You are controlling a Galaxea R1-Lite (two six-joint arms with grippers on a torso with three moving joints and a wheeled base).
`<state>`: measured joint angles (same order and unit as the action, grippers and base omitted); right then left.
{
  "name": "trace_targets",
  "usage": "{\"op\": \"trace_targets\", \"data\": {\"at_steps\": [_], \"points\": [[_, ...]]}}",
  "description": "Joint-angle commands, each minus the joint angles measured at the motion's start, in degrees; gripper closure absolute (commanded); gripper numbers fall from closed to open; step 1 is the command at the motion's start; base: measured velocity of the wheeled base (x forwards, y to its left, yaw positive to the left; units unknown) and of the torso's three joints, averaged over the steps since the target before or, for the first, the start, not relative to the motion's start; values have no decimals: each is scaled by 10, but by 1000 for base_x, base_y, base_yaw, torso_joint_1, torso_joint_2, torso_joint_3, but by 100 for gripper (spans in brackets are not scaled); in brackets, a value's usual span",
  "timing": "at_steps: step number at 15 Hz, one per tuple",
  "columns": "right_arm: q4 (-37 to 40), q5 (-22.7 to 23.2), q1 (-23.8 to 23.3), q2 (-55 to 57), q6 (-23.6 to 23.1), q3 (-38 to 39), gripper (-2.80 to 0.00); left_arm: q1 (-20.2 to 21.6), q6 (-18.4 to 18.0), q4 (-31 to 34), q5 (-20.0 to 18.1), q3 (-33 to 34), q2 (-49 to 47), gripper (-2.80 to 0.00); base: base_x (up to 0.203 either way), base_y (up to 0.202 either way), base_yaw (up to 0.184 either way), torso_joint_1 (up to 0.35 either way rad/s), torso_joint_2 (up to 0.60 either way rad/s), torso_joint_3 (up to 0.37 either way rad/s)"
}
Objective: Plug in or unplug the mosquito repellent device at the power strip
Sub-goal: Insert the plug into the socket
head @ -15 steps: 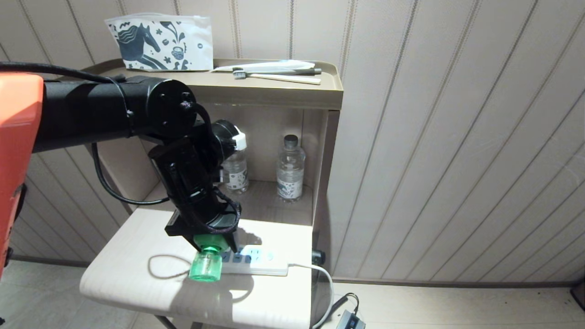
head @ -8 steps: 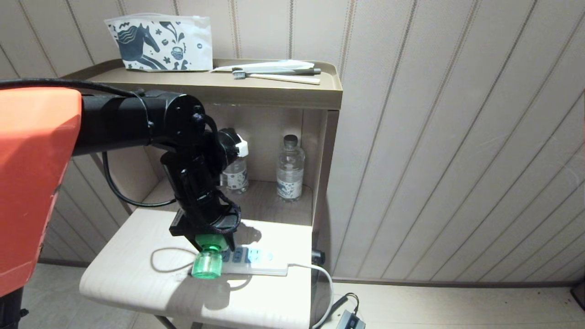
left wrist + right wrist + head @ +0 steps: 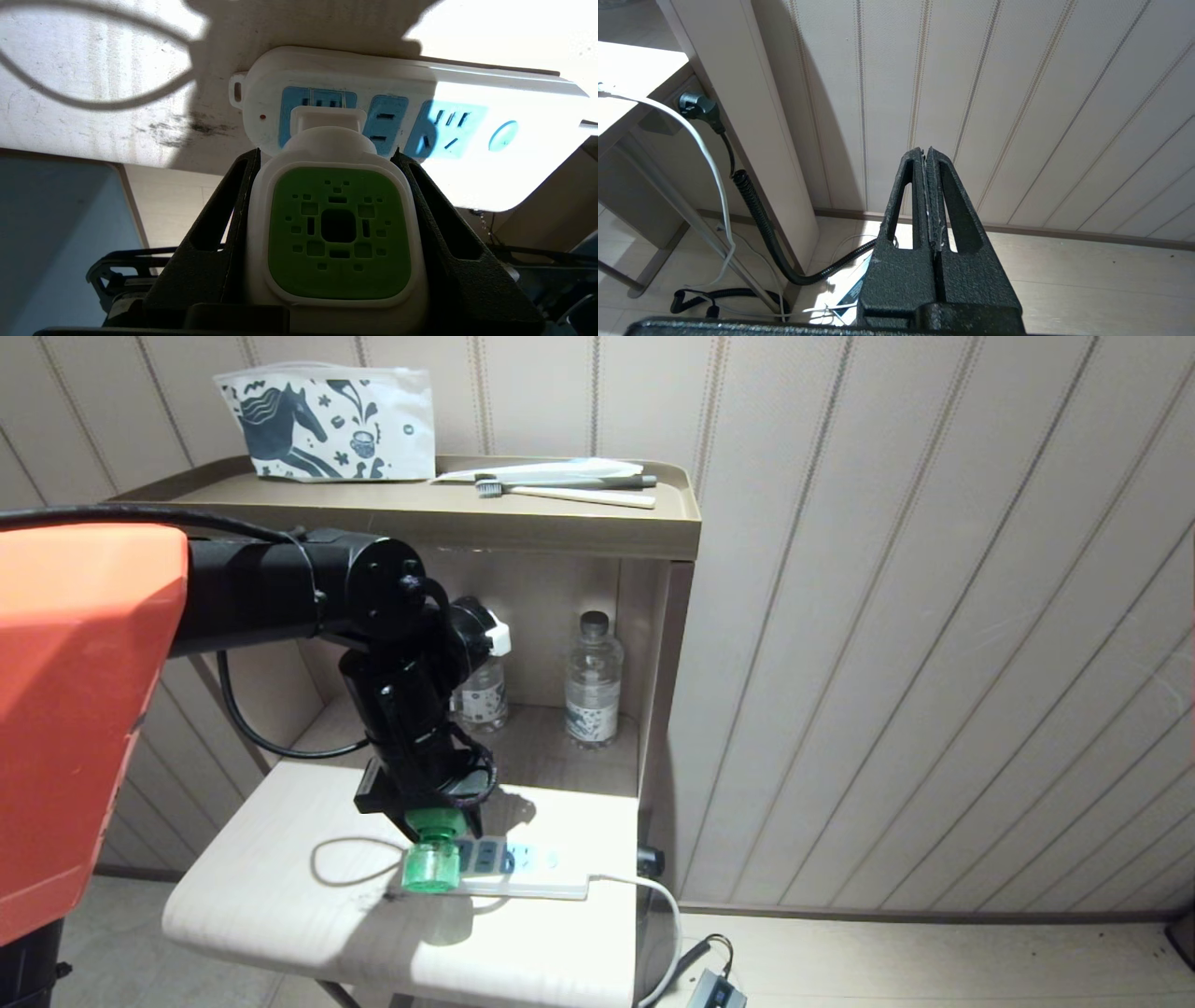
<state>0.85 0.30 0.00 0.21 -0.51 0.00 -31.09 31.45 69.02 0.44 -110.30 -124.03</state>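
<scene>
The mosquito repellent device (image 3: 338,228) has a smooth white plastic head with a matt green perforated face; its bottle (image 3: 431,868) is glossy translucent green. The power strip (image 3: 448,93) is smooth, slightly glossy white plastic with pale blue socket faces. The left gripper (image 3: 334,158) has fingers (image 3: 448,228) of rough, grainy matt black plastic. The table (image 3: 280,915) looks like pale matt wood laminate, scuffed near the strip.
</scene>
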Motion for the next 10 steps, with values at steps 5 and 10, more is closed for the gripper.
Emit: {"op": "trace_targets", "data": {"at_steps": [5, 10], "points": [[0, 0, 0, 0, 0, 0, 0, 1, 2, 3, 0, 0, -13, 0, 0, 0, 0, 0, 0, 0], [0, 0, 0, 0, 0, 0, 0, 2, 2, 3, 1, 0, -17, 0, 0, 0, 0, 0, 0, 0]]}}
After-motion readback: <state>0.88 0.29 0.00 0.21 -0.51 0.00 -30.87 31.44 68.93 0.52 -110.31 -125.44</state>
